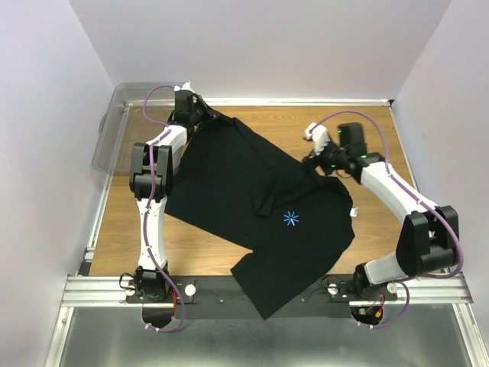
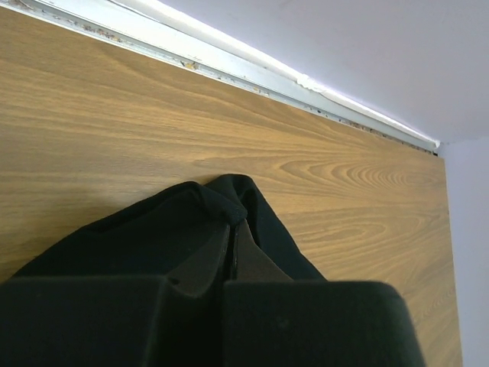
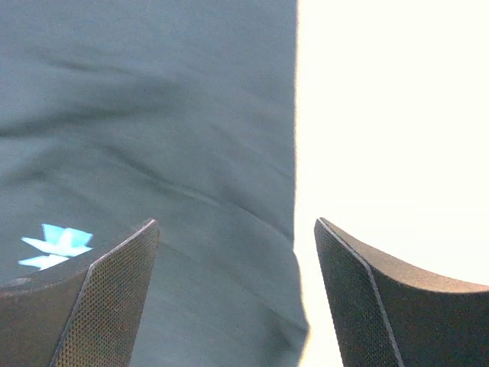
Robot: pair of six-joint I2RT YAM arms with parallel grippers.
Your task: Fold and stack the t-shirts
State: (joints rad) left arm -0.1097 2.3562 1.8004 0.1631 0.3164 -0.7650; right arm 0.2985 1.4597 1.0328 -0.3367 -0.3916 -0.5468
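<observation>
Grip check: left gripper (image 2: 233,229) pinched corner of soft black short-sleeved t-shirt (image 1: 244,183); right gripper (image 3: 237,223) stood spread above its edge, seemingly empty. Needed: pinch hem, tension cloth before folding

The shirt (image 3: 153,115) is blurred in the right wrist view; glare whitens the table (image 3: 390,115) beside it completely.

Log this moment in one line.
left end effector: shut on t-shirt at far edge | right end effector: open, empty, over t-shirt edge | t-shirt: spread on table, not folded
</observation>
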